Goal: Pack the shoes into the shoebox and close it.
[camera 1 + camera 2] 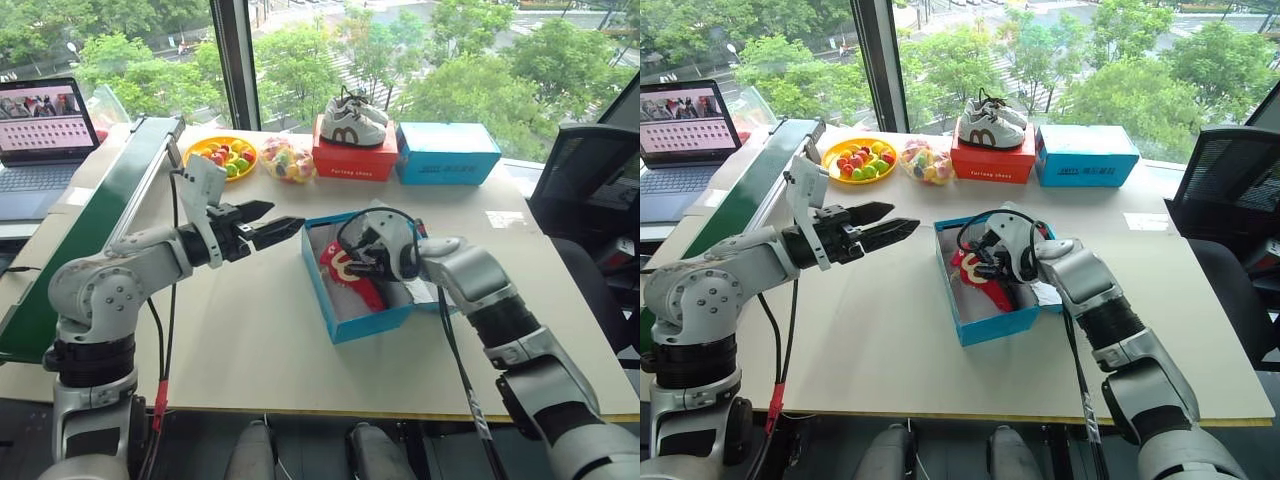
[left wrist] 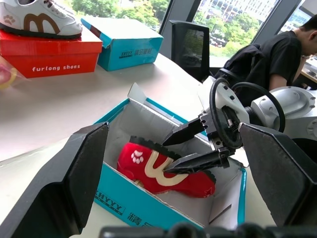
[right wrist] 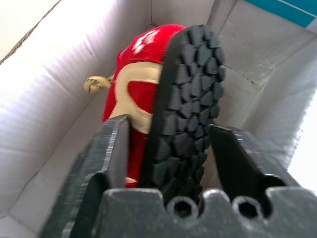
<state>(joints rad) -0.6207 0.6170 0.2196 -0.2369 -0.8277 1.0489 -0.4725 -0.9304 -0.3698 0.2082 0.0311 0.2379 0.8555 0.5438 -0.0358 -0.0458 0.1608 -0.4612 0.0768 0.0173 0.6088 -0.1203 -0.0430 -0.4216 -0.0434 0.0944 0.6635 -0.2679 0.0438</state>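
The small bright red shoe (image 2: 163,171) with white marks lies inside the open bright blue cardboard shoebox (image 1: 350,322) on the table (image 1: 250,330). The right claw (image 2: 190,148) hangs spread just above it, holding nothing. The left claw (image 1: 268,222) hovers spread beside the box, likely ready for the lid.

Plenty of daylight on my feed, all coming through the big windows (image 1: 420,60) behind the table (image 1: 250,330), so the tabletop looks bright and even with only soft shadows. The trees outside are a bit washed out. Head views are sharp. My right wrist camera sits so close to the red shoe (image 3: 163,99) that the black sole looks huge and slightly soft.
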